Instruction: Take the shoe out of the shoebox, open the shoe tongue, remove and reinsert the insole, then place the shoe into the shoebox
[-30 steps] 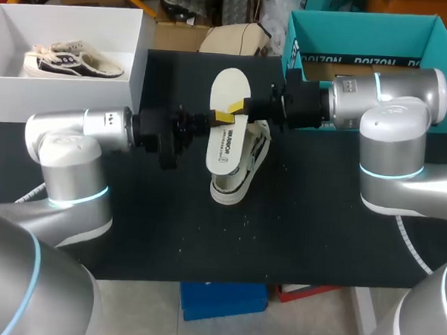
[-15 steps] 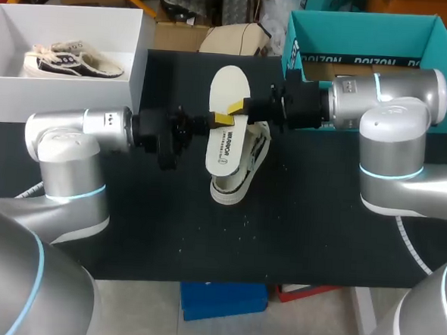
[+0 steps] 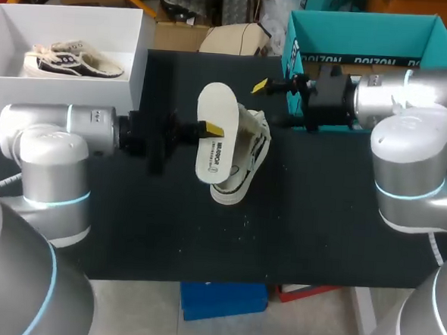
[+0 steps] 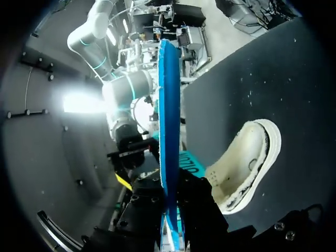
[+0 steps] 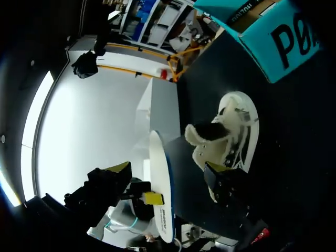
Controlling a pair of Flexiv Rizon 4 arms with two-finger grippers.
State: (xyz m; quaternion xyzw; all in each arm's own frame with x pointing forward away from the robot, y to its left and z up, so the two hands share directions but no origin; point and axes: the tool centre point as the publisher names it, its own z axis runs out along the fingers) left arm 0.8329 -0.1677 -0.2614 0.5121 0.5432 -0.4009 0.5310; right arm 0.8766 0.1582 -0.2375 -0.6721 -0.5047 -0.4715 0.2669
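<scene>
My left gripper [image 3: 209, 129] is shut on the white insole [image 3: 213, 133], holding it roughly flat above the table. In the left wrist view the insole [image 4: 168, 121] shows its blue edge between my fingers [image 4: 195, 215]. The cream shoe [image 3: 245, 155] [image 4: 247, 168] lies on the black table just right of the insole, and also appears ahead of the left gripper. My right gripper [image 3: 268, 104] is open near the teal shoebox [image 3: 361, 22], apart from the insole. In the right wrist view its fingers [image 5: 118, 168] stand wide, with the insole [image 5: 159, 194] and shoe [image 5: 231, 131] beyond.
A white box [image 3: 73, 12] at the back left holds another shoe [image 3: 72, 61]. The teal shoebox stands at the back right, behind my right arm [image 3: 409, 110]. Bare black tabletop [image 3: 226, 244] lies in front of the shoe.
My right gripper has opened, let go of the insole and drawn back to the right. The left gripper has carried the insole a little to the left.
</scene>
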